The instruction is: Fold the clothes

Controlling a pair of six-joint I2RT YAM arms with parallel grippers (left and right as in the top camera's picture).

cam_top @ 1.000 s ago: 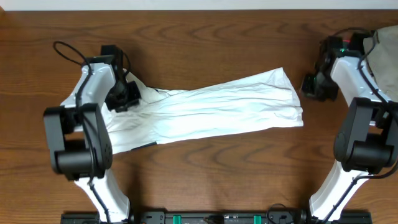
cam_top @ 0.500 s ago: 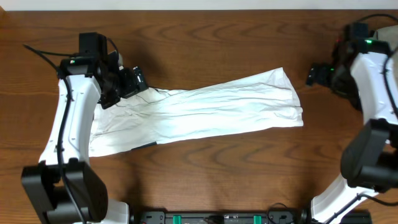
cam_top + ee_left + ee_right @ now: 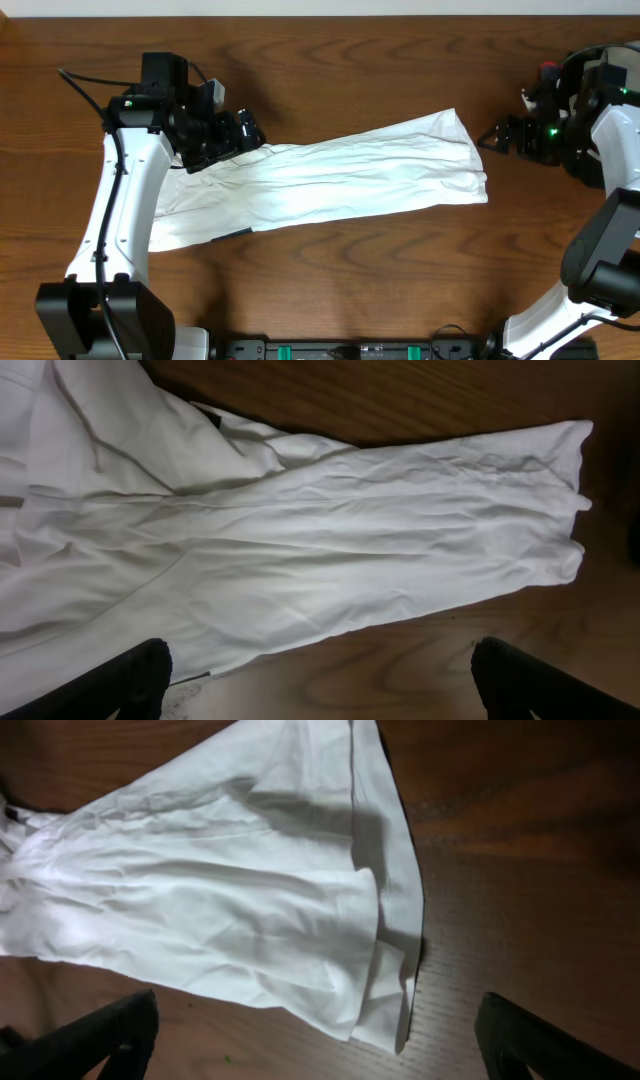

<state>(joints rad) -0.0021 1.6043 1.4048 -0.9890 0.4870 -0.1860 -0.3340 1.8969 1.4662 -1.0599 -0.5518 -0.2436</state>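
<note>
We are holding our left gripper (image 3: pixel 240 130) over the far edge of the white cloth (image 3: pixel 330 180), near its wide end, with the jaws standing wide apart and nothing between them. In the left wrist view, the two dark fingertips (image 3: pixel 140 675) are framing the bottom corners, and the gripper (image 3: pixel 320 685) is looking down on the cloth (image 3: pixel 300 560) below and ahead of it. A small dark patch (image 3: pixel 212 415) is showing at the garment's edge just ahead of this hand. From under the left gripper the wrinkled cloth is lying flat on the wooden table (image 3: pixel 350 60) and stretching away in a long band toward our other hand. A short black mark (image 3: pixel 236 233) is sitting on its near edge.

We are holding our right gripper (image 3: pixel 492 138) just beside the cloth's narrow end, not touching it. Its jaws are also spread wide and empty. In the right wrist view, the gripper (image 3: pixel 315 1040) is facing the folded hem of the cloth (image 3: pixel 220 890), which is lying ahead of the fingertips (image 3: pixel 130 1020) and running off to their left.
</note>
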